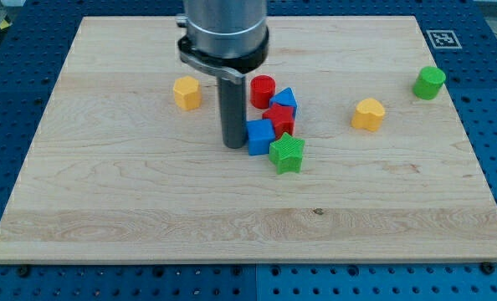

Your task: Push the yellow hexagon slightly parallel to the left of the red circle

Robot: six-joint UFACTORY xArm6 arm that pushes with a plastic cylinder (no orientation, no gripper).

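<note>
The yellow hexagon (187, 92) lies on the wooden board (148, 192), left of centre near the view's top. The red circle (263, 89) stands to its right, just right of my rod. My tip (234, 145) rests on the board below and between them, right against the left side of a blue cube (260, 136). The tip is well to the lower right of the yellow hexagon and not touching it.
A cluster sits right of my tip: a blue triangular block (284, 100), a red star-like block (279, 118), the blue cube and a green star (287, 153). A yellow heart (368, 114) and a green cylinder (429, 82) lie toward the view's right.
</note>
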